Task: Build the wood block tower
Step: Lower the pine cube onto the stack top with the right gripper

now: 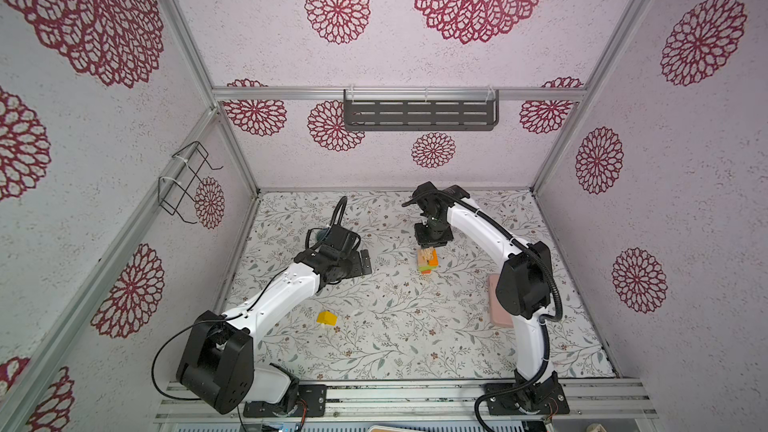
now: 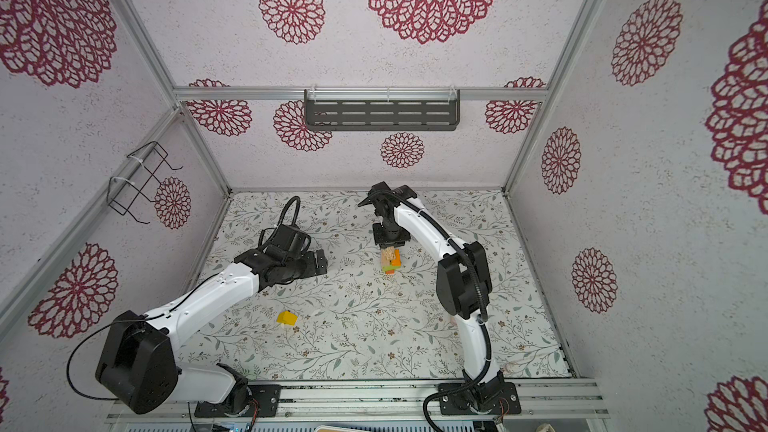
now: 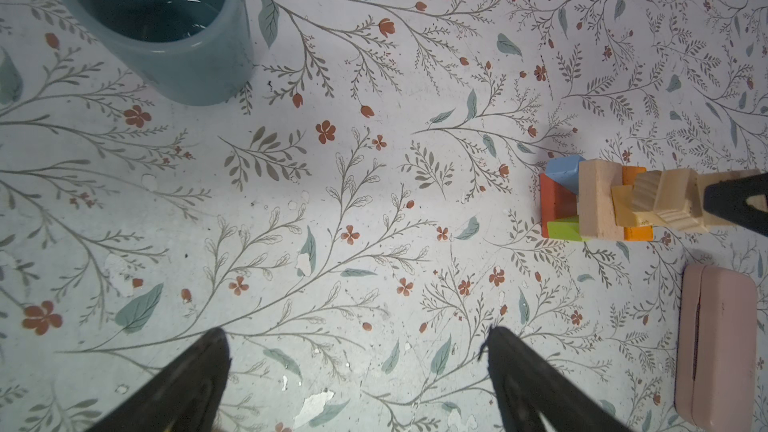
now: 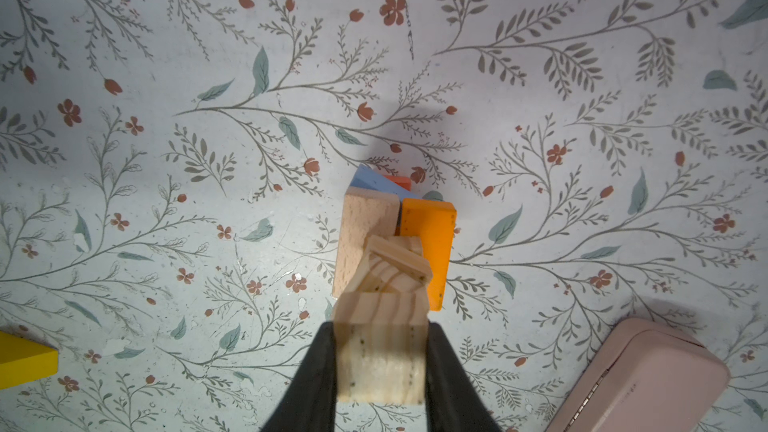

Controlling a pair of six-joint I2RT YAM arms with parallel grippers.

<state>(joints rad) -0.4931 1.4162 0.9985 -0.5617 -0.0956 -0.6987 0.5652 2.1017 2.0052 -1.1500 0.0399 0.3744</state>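
The tower (image 1: 428, 263) (image 2: 390, 263) stands mid-table, behind the middle. In the left wrist view the tower (image 3: 594, 201) shows red, light blue and green blocks low down, with plain wood and orange above. My right gripper (image 4: 380, 326) (image 1: 430, 248) hangs straight over it, shut on a pale grooved wood block (image 4: 380, 351) (image 3: 665, 201). That block's lower end meets the tower's top; whether it rests there I cannot tell. A yellow block (image 1: 326, 318) (image 2: 286, 318) (image 4: 20, 359) lies alone at front left. My left gripper (image 3: 357, 332) (image 1: 363, 261) is open over bare table, left of the tower.
A grey-blue mug (image 3: 166, 35) stands behind my left wrist, mostly hidden in both top views. A flat pink slab (image 4: 640, 380) (image 3: 719, 351) (image 1: 496, 301) lies right of the tower, under my right arm. Walls enclose the table on three sides.
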